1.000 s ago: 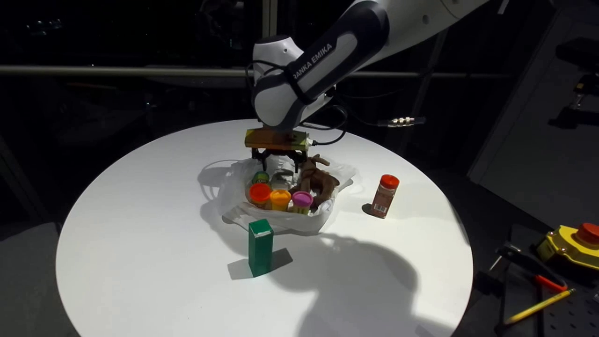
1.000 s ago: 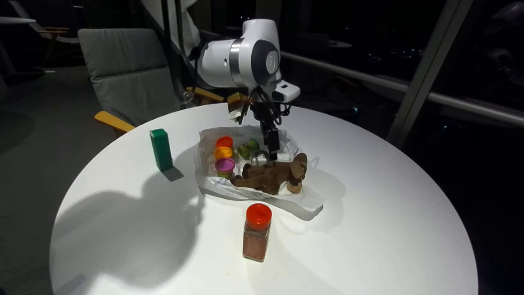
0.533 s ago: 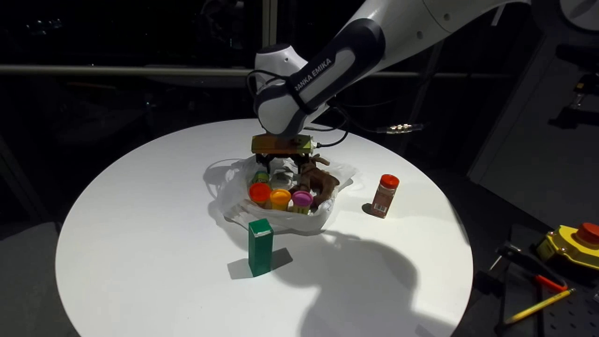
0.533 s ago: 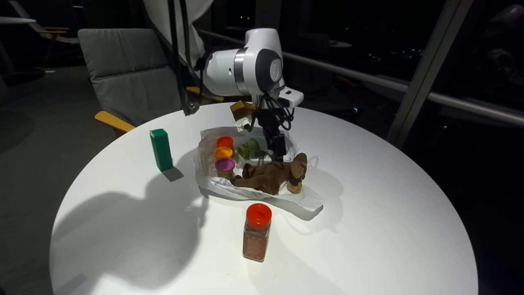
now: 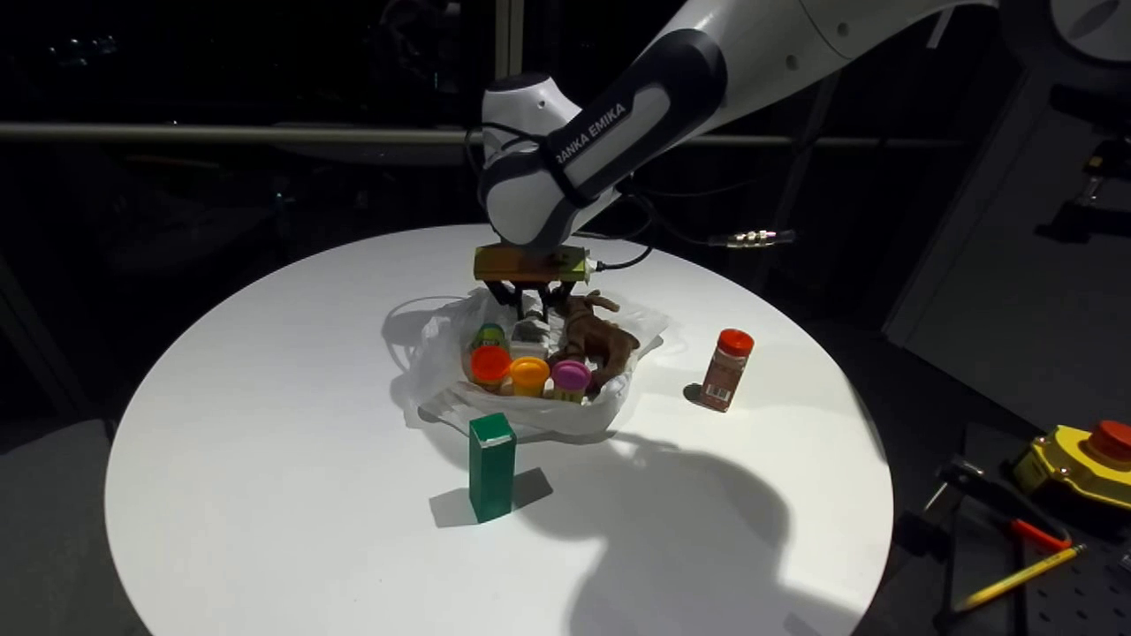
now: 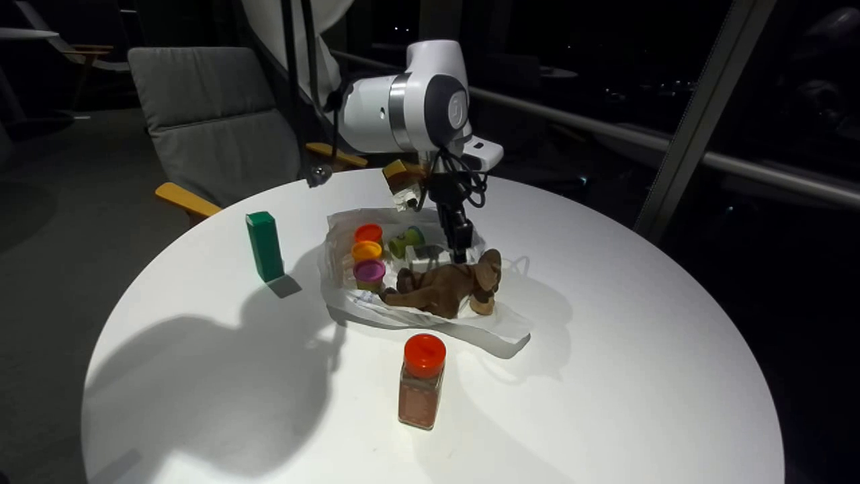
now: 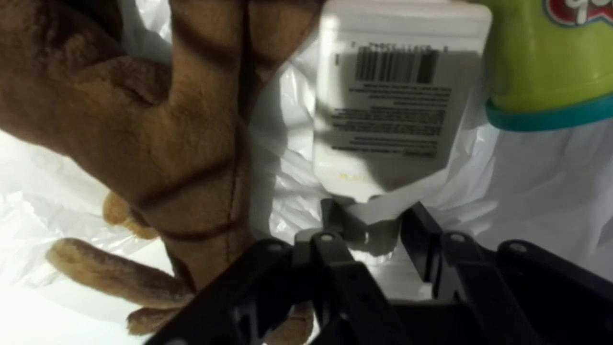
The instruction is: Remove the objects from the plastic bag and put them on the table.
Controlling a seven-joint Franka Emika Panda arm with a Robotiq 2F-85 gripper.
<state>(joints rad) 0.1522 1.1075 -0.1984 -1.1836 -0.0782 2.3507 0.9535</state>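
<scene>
Fingers of the hand (image 5: 532, 315) now stand closer together than a second ago, and the arm (image 5: 671, 97) sits slightly higher than half a second back. In an exterior view the hand reaches down over the plastic bag (image 5: 565, 422), which lies spread on the white bench (image 5: 265, 459); three tubs (image 5: 530, 380) (lids red, orange and purple) stand in a row along the bag's near edge, beside a brown plush toy (image 5: 601, 340). In an exterior view a red-capped jar (image 6: 421, 396) and a green carton (image 6: 265, 247) stand on the bench, apart from the bag, while a fourth tub (image 6: 406, 243) lies tilted inside it. In the wrist view the hand is mostly closed, gripping the shadowed narrow end of a white bottle (image 7: 392, 110); the bottle is within the bag, between plush toy and fourth tub. Whether it touches the bag's floor I cannot tell.
</scene>
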